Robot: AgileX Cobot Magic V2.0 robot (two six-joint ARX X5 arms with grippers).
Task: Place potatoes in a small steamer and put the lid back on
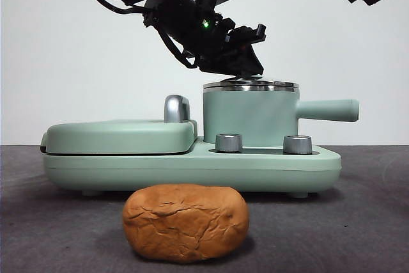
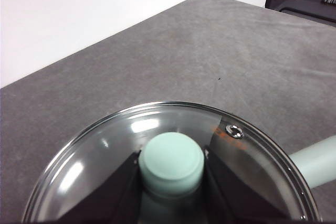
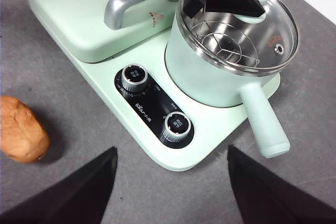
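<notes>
left gripper (image 1: 246,71) comes in from the upper left of the front view and sits at the top centre of the small steamer (image 1: 249,116), its two black jaws closed against either side of the mint-green knob (image 2: 171,163) of the lid (image 2: 105,156). lid lies flat on the steamer's steel rim, glass disc with a steel edge, a small metal vent eyelet near the rim and a bit of orange print beside it, too small to read. through the glass in the right wrist view a wire steaming rack (image 3: 226,43) shows inside the pot. steamer's long straight handle (image 1: 326,110) points to the right of the front view. it stands on the right part of a mint-green cooker base (image 1: 192,171); the flat griddle cover (image 1: 118,135) with a chrome handle (image 1: 177,108) fills the left part. two chrome dials (image 3: 135,77) sit on a black panel at the base's front, with white lettering between them, unreadable; a small red mark under the chrome handle, also unreadable. potato (image 1: 185,222) lies on the grey table (image 1: 358,222) at lower centre of the front view, just in front of the base, not touching it, well apart from both grippers. right gripper (image 3: 170,182) hangs above the table, jaws spread wide apart, holding nothing; it shows only as a dark tip at the front view's upper right corner.
</notes>
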